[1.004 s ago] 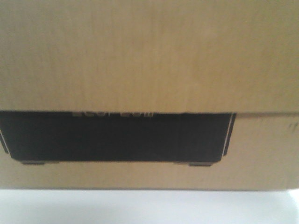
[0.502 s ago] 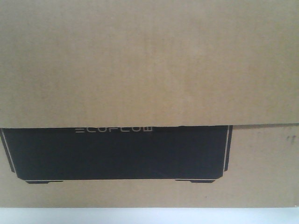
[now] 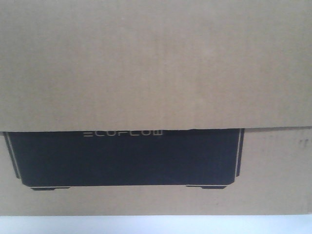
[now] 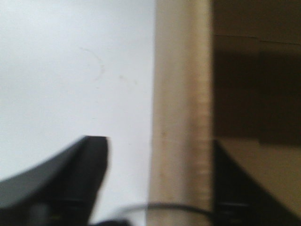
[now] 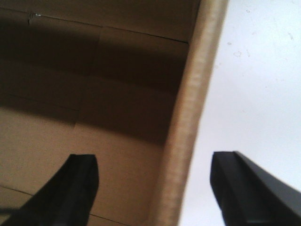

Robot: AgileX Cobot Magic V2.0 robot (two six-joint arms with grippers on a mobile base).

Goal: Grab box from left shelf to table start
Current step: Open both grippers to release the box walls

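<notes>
Since half a second ago the box (image 3: 156,63) has shifted slightly up and to the right in the front view: its black panel (image 3: 124,158) with the "ECOFLOW" lettering (image 3: 124,132) sits a little higher, and the white strip of table (image 3: 156,225) below the bottom edge is a touch wider. A second ago the picture was blurred and the box stood higher in view. The box fills nearly the whole front view, its upper flap overlapping the top of the black panel, its base meeting the white table.

In the left wrist view the left gripper (image 4: 155,183) straddles a pale cardboard wall of the box (image 4: 181,117), one dark finger (image 4: 75,179) outside over the white surface, the other inside against the shadowed interior; the jaws stand apart around the wall, and whether they press it cannot be told.

In the right wrist view the right gripper (image 5: 155,183) likewise straddles the opposite wall (image 5: 190,117), one finger (image 5: 70,188) inside, the other outside over the table (image 5: 254,84), with gaps visible on both sides, so it is released
</notes>
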